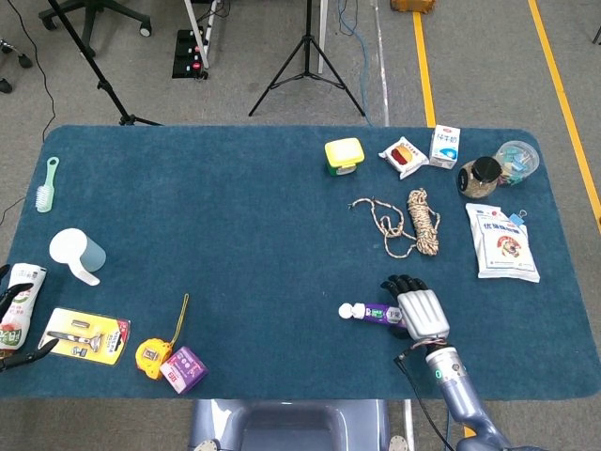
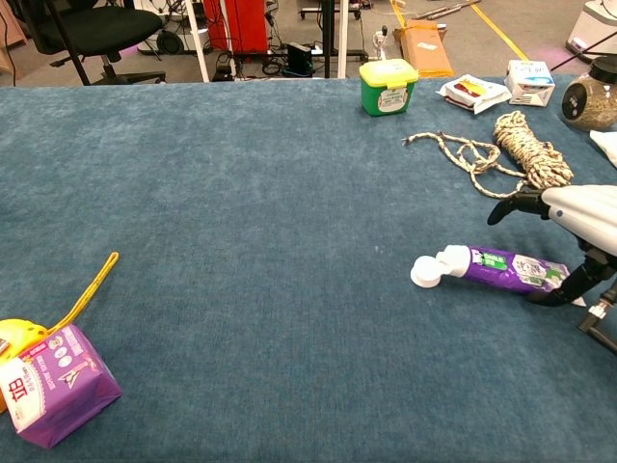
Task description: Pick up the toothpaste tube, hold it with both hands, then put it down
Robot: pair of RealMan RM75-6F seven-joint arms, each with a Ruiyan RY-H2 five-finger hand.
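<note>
The toothpaste tube [image 2: 501,267], purple with a white flip cap, lies flat on the blue table cloth; in the head view the toothpaste tube [image 1: 372,312] shows left of my right hand. My right hand [image 1: 418,311] hovers over the tube's tail end, fingers spread and pointing away from me. In the chest view the right hand [image 2: 576,227] arches above the tail, its thumb reaching down beside the tube and a fingertip pointing left; nothing is gripped. My left hand [image 1: 17,349] shows only as dark fingertips at the far left table edge.
A coiled rope [image 1: 418,221] lies behind the tube. A yellow tape measure [image 1: 152,355] and purple packet [image 1: 183,367] lie front left. A white pouch [image 1: 19,305], carded tool [image 1: 83,335], scoop [image 1: 77,253] and brush [image 1: 45,185] are left; jars, boxes and a bag [image 1: 504,241] right.
</note>
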